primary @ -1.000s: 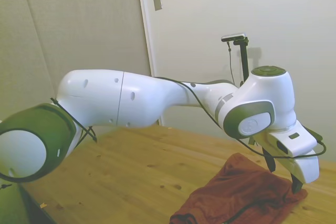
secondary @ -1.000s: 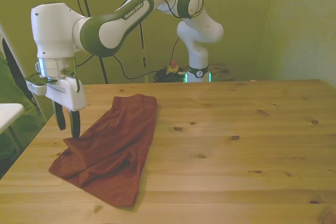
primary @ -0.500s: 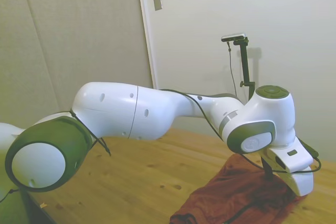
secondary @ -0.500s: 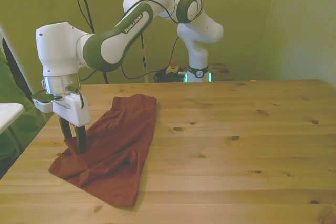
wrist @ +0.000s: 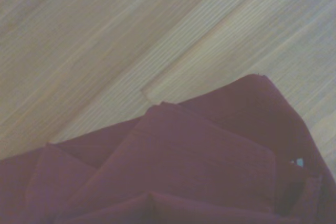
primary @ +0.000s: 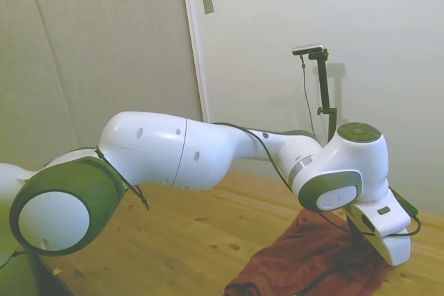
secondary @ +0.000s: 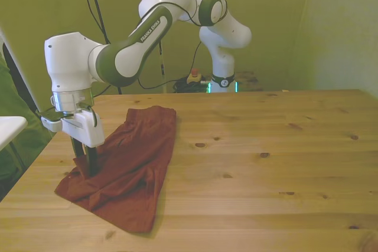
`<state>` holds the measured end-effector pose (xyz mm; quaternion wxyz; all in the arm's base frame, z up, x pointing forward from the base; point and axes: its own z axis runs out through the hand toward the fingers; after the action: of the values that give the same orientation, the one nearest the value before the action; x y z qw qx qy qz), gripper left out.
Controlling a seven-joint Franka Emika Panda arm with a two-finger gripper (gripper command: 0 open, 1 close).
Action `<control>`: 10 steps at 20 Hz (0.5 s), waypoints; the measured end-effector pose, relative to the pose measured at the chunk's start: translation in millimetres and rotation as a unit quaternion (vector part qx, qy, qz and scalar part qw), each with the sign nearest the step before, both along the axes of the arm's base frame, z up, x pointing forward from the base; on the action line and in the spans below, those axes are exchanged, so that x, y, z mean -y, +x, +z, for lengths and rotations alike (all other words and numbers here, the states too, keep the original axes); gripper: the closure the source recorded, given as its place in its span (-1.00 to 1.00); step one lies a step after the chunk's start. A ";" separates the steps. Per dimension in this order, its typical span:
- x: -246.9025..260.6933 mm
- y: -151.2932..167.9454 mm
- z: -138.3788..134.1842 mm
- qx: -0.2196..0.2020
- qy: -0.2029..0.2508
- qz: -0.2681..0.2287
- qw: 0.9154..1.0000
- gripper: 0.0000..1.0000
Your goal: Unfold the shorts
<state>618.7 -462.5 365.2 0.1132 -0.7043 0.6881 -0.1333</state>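
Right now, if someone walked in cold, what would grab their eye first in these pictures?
Probably the rust-red shorts, lying folded and rumpled on the wooden table toward the front view's left. Next, the big white arm arching over from the table's far edge, with its gripper lowered onto the shorts' edge nearest the front view's left.

The shorts (secondary: 127, 169) are soft, dull red cloth, the table (secondary: 266, 163) is smooth pale wood, and the arm (secondary: 136, 33) is shiny white plastic.
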 end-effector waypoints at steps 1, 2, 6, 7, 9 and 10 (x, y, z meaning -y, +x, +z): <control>0.0 -0.2 -0.3 0.000 0.000 0.002 1.000 1.00; -0.5 -0.4 -0.6 0.001 0.000 0.005 1.000 1.00; -1.8 -2.8 -1.6 0.002 -0.004 0.015 1.000 1.00; -1.6 -3.6 -1.9 0.002 -0.006 0.018 1.000 1.00; -1.3 -5.4 -4.0 0.001 -0.008 0.024 1.000 1.00; -1.2 -6.1 -5.1 0.001 -0.009 0.027 1.000 1.00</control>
<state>612.6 -461.3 360.1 0.1106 -0.7238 0.6672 -0.1370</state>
